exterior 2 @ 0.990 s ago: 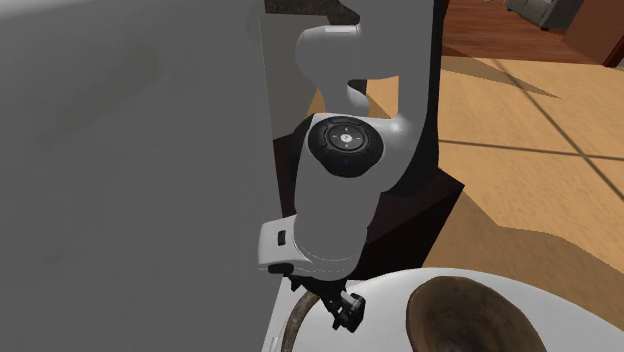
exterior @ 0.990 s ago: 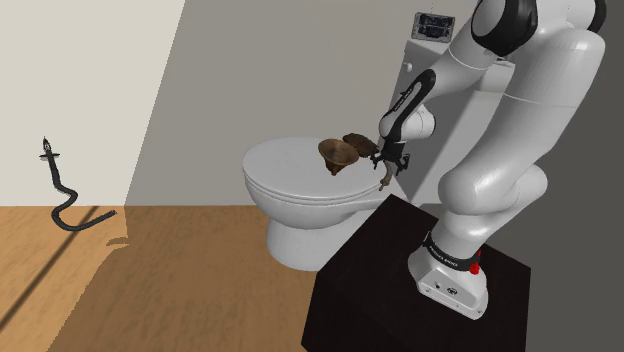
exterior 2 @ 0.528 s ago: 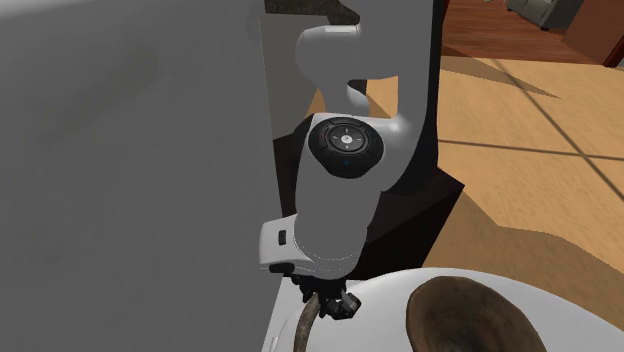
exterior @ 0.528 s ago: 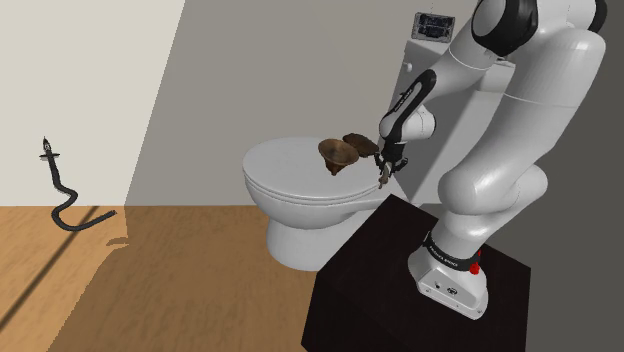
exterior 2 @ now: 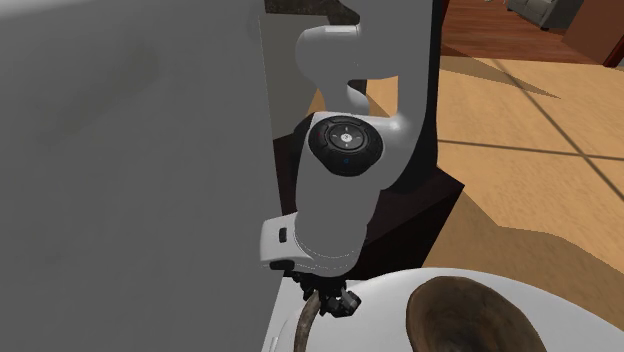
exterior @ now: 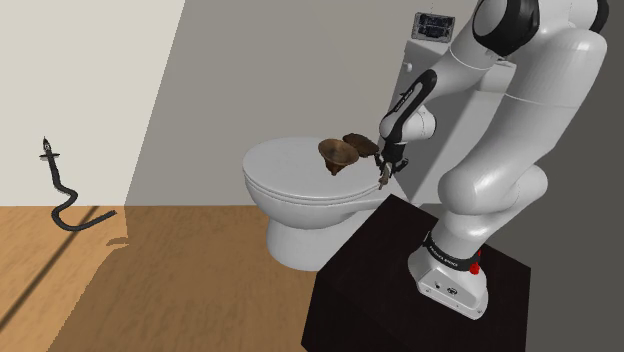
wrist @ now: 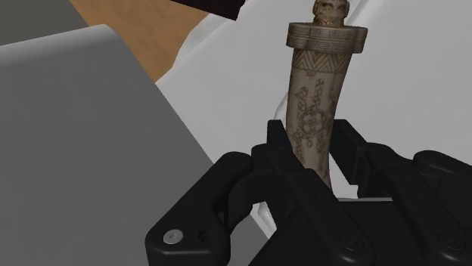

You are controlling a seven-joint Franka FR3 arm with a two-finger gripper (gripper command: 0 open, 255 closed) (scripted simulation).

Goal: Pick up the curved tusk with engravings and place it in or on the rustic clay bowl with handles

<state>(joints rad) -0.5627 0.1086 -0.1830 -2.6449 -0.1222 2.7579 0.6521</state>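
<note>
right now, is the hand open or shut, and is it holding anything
Hand: closed, holding the engraved tusk.

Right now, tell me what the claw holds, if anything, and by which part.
The claw is shut on the engraved tusk, gripping its tapering shaft toward the narrow end, away from the flared cap.

Tool (wrist: 312,145) clamped onto tusk (wrist: 316,83) since second ago.
</note>
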